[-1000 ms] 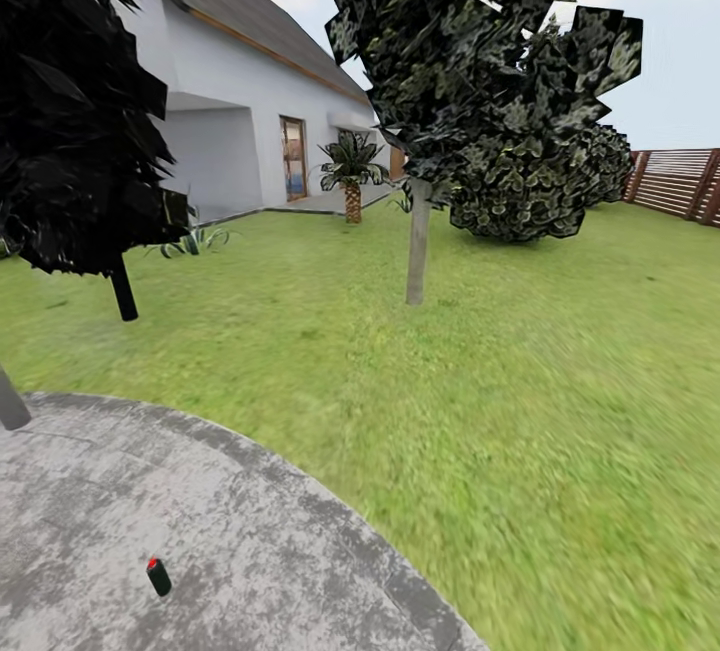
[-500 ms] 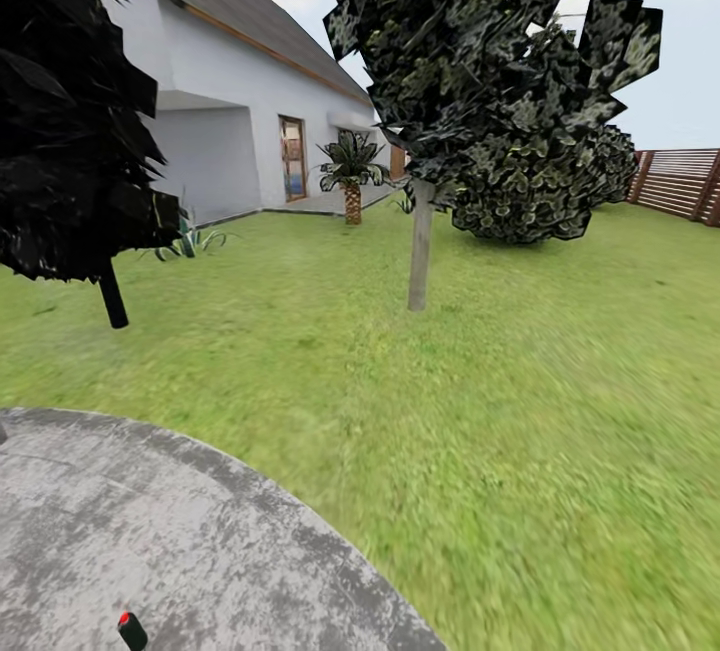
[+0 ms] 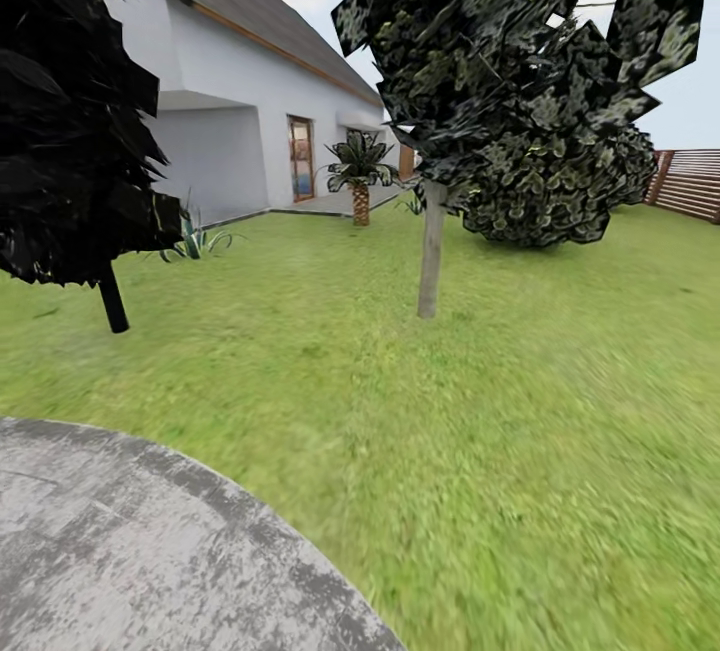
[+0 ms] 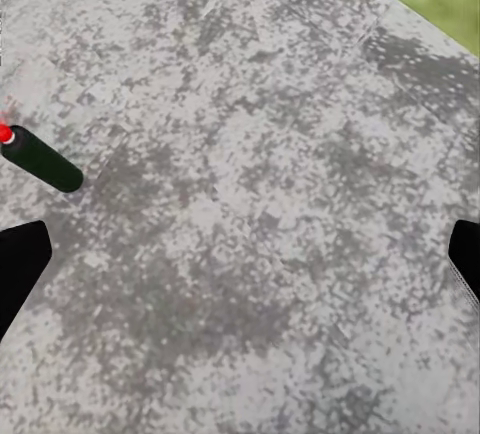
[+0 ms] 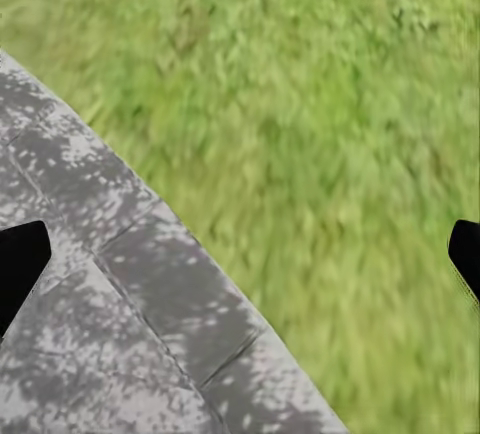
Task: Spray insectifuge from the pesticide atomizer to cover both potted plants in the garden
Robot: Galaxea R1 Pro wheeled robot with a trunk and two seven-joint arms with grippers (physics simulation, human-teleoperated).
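A small slim dark green bottle with a red tip stands upright on the grey stone patio; it may be the pesticide atomizer, but I cannot tell for sure. My left gripper hangs open above the patio, the bottle off to one side near one fingertip. My right gripper is open over the patio's rim, where stone meets grass. The potted plants are out of view. The garden lawn spreads ahead.
A thin tree trunk stands mid-lawn, and a dark tree stands to the left. Beyond are a striped agave, a small palm, a large bush, the white house and the slat fence.
The head camera has moved: the patio has slid down and left in the picture, and the dark bottle has passed out of its bottom edge.
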